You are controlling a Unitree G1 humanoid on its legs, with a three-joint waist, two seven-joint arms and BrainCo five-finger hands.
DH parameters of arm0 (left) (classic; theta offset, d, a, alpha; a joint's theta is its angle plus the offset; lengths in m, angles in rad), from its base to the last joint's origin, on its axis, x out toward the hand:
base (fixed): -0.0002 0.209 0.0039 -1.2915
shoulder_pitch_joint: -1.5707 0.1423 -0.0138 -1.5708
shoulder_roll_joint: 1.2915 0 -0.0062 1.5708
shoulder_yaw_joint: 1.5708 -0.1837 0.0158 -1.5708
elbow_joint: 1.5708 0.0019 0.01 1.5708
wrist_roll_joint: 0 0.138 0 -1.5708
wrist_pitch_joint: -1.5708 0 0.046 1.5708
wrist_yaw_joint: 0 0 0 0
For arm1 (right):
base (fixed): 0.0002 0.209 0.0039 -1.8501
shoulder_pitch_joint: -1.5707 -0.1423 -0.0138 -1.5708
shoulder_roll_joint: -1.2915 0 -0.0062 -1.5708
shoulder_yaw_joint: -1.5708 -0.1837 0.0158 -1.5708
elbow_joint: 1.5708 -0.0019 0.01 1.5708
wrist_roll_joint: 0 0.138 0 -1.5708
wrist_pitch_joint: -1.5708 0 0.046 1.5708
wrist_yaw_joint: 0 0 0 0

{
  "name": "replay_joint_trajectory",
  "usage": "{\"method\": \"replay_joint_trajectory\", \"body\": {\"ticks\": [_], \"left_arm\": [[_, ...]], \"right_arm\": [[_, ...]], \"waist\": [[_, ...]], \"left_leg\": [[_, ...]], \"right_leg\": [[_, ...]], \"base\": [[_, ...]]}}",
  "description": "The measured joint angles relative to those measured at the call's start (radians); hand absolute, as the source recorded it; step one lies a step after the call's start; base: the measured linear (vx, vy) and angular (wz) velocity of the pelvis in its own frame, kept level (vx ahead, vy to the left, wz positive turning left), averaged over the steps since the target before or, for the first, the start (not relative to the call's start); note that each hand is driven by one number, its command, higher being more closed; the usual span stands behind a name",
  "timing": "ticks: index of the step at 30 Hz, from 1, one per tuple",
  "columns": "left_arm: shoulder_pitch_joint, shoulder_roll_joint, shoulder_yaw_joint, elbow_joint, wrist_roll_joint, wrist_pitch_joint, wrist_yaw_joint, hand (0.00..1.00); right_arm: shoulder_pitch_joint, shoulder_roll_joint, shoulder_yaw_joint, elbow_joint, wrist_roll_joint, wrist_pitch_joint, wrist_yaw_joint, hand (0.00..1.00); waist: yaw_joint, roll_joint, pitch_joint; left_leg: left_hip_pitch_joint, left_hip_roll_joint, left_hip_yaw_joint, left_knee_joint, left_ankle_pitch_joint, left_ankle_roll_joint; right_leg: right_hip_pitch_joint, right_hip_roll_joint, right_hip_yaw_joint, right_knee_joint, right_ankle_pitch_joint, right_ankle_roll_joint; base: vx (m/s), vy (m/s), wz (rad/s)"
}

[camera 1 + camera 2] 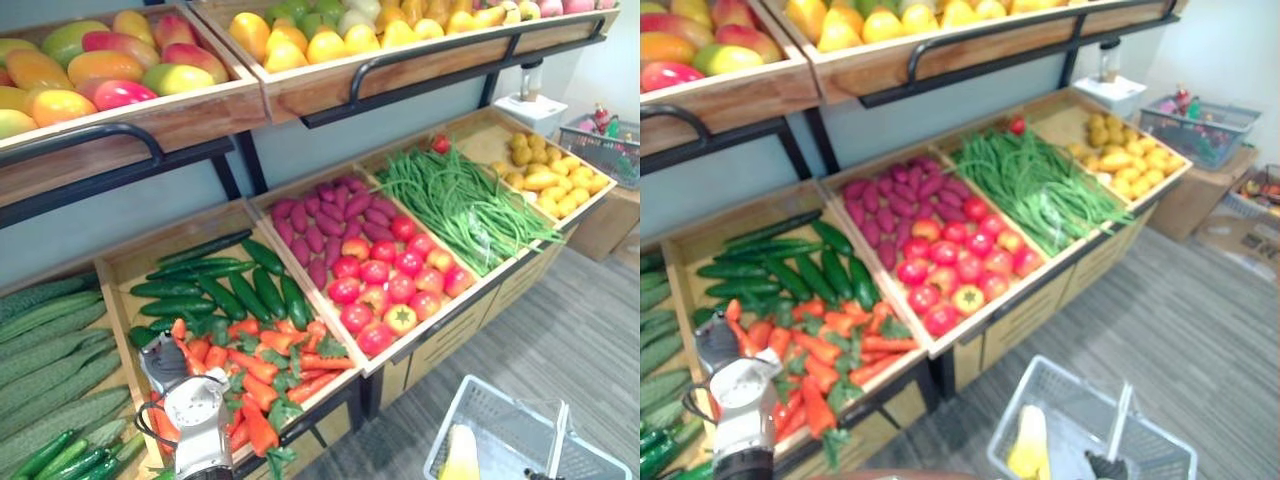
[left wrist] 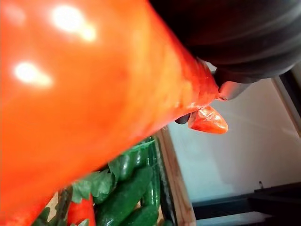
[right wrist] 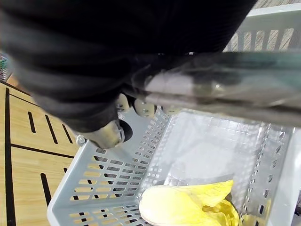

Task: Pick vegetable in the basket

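Carrot in fingers of the left robot hand (image 1: pixel 165 362); basket (image 1: pixel 500 415) runs off-frame.

Left hand (image 1: pixel 163 362) raised, fingers (image 2: pixel 231 89) seemingly clasped, right hand (image 3: pixel 131 94) fingers curled tight

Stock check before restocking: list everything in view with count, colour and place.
mangoes: many, red, yellow and green, upper left crate
fruit: many, yellow, upper right crate
gourds: several, pale green, far-left bin
carrots: many, orange, next bin, front
cucumbers: many, dark green, behind the carrots
tomatoes: many, red, middle bin front
sweet potatoes: many, purple, behind the tomatoes
green beans: pile, green, right of tomatoes
potatoes: many, yellow, far-right bin
basket: one, grey, lower right
leafy vegetable: one, yellow, inside the basket
left hand: fingers round one carrot
right hand: fingers round the basket handle
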Motion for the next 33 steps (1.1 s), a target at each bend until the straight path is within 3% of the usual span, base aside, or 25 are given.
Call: {"method": "replay_joint_trajectory", "body": {"ticks": [8, 20, 23, 26, 33], "left_arm": [[0.02, -0.002, -0.074, -0.065, 0.113, -0.001, 0.0, 1.0], [0.028, -0.002, -0.166, -0.182, 0.117, -0.028, -0.004, 1.0], [0.028, -0.002, -0.187, -0.189, 0.025, -0.065, -0.027, 1.0], [0.024, 0.003, -0.197, -0.198, -0.16, -0.124, -0.053, 1.0], [0.025, 0.032, -0.196, -0.167, -0.425, -0.196, -0.097, 1.0]], "right_arm": [[0.008, 0.024, 0.001, 0.003, 0.0, -0.011, -0.012, 1.0], [0.008, 0.025, 0.011, 0.005, 0.0, -0.019, -0.022, 1.0], [0.008, 0.025, 0.012, 0.005, 0.0, -0.019, -0.022, 1.0], [0.008, 0.024, 0.022, 0.004, 0.0, -0.018, -0.021, 1.0], [0.009, 0.014, 0.039, -0.003, 0.001, -0.018, -0.013, 1.0]], "waist": [[0.0, -0.019, -0.01], [0.001, -0.024, -0.012], [0.0, -0.026, -0.012], [-0.002, -0.032, -0.018], [-0.007, -0.033, -0.019]], "left_leg": [[0.001, 0.001, 0.001, -0.001, 0.002, -0.001], [0.0, -0.001, 0.0, -0.001, 0.005, 0.003], [-0.003, -0.002, -0.001, -0.001, 0.007, 0.005], [-0.015, -0.004, -0.003, -0.006, 0.016, 0.008], [0.002, -0.017, -0.01, -0.037, 0.032, 0.014]], "right_leg": [[-0.001, 0.001, 0.002, 0.002, 0.0, 0.0], [-0.003, -0.001, 0.002, 0.007, 0.001, 0.0], [-0.007, -0.002, 0.003, 0.01, 0.001, 0.0], [-0.022, -0.003, 0.002, 0.01, 0.004, -0.003], [-0.018, -0.009, -0.011, 0.009, 0.005, -0.002]], "base": [[-0.03, -0.039, 0.0], [0.0, -0.003, 0.0], [0.0, 0.0, 0.0], [-0.04, -0.032, 0.02], [-0.04, -0.02, 0.03]]}}
